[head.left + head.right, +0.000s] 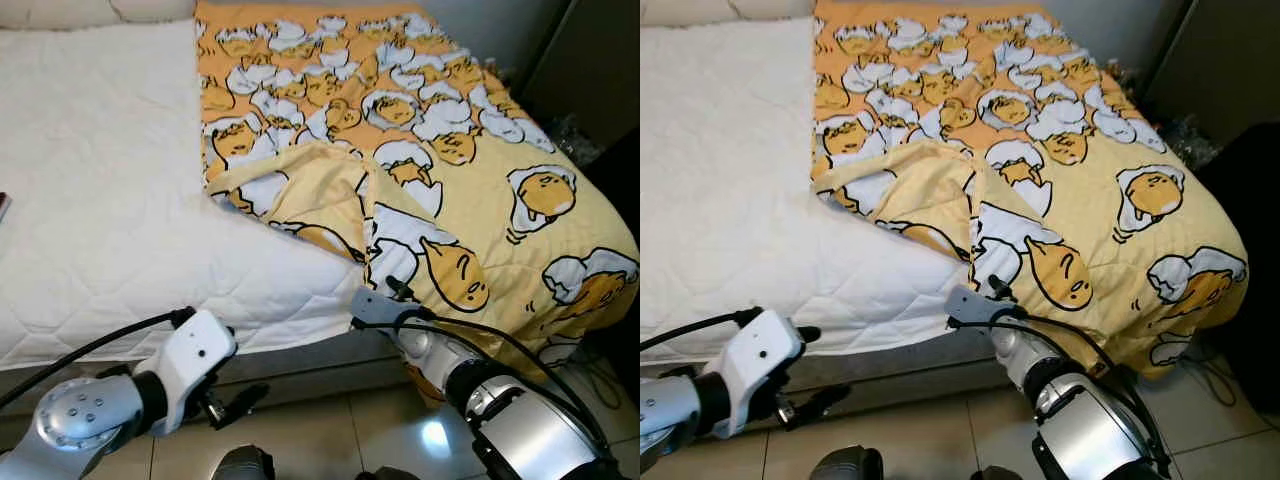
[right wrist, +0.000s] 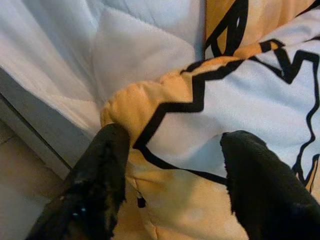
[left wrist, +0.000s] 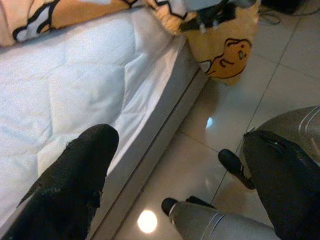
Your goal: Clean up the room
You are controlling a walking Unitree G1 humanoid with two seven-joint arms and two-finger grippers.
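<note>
Right gripper (image 2: 172, 165), fingers apart against the corner of the yellow cartoon quilt (image 1: 470, 190) draped over the white mattress (image 1: 100, 200): thin fold may slip on closing; left gripper (image 3: 175, 185) spread idle above the tiled floor (image 3: 260, 65); bed frame (image 1: 300, 365) crowds both arms.

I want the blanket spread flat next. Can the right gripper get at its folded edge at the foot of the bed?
Probably yes: the right gripper is open with its fingers astride the yellow blanket edge, nothing between them.
</note>
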